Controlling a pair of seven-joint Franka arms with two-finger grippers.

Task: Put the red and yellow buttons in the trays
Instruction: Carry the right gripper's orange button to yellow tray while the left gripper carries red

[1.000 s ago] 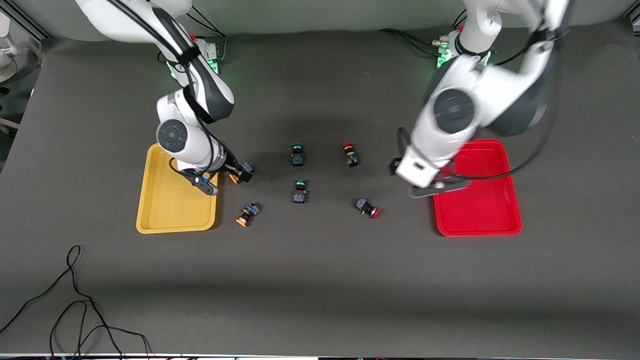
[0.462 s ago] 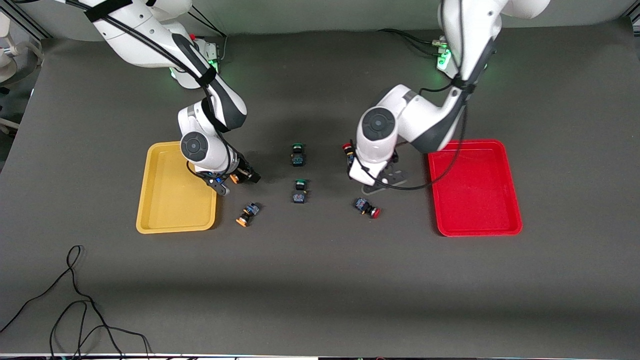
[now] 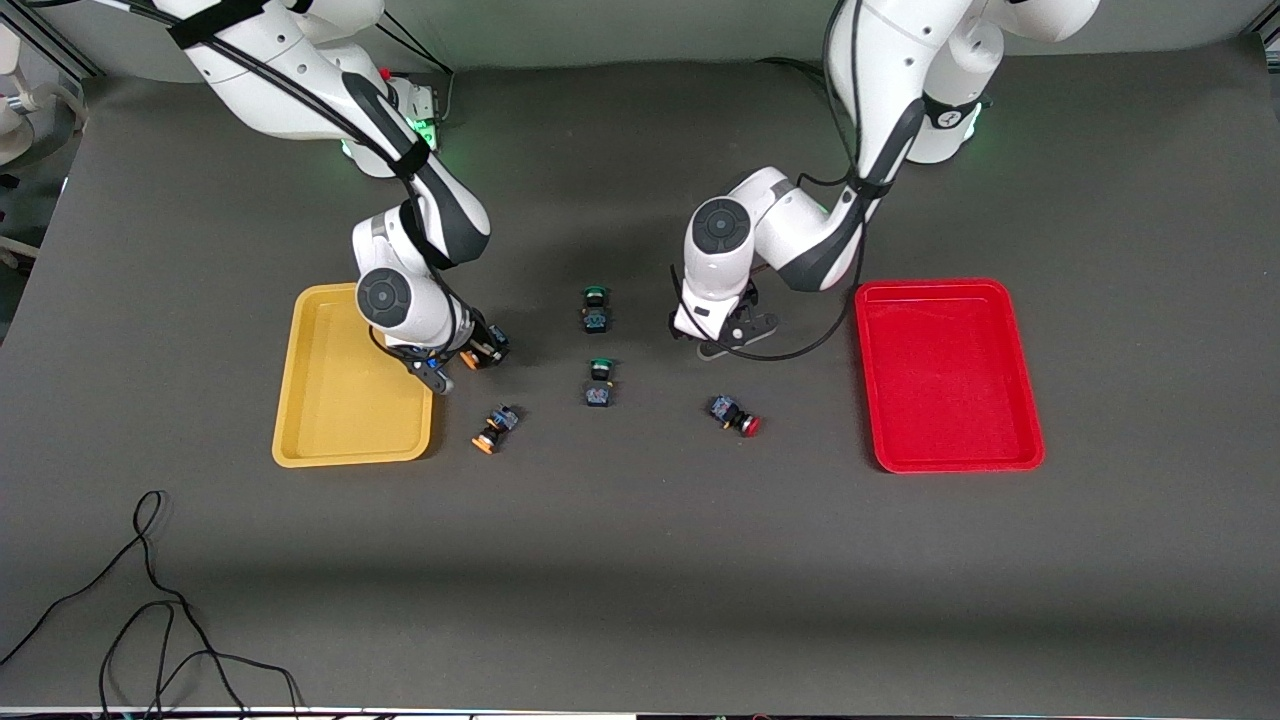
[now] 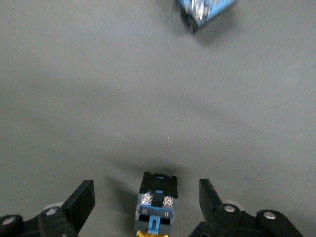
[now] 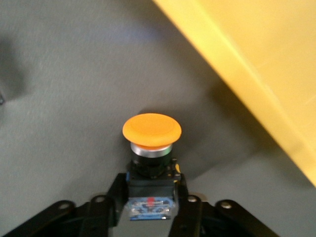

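Two trays sit at the ends of the dark surface: the yellow tray at the right arm's end, the red tray at the left arm's. Right gripper hangs by the yellow tray's 3 o'clock rim, its fingers clenched on a yellow button. Left gripper is low over the surface with fingers spread, a red button between them, untouched. Seen from the front, another yellow button lies at 6 o'clock from the right gripper, and another red button at 5 o'clock from the left.
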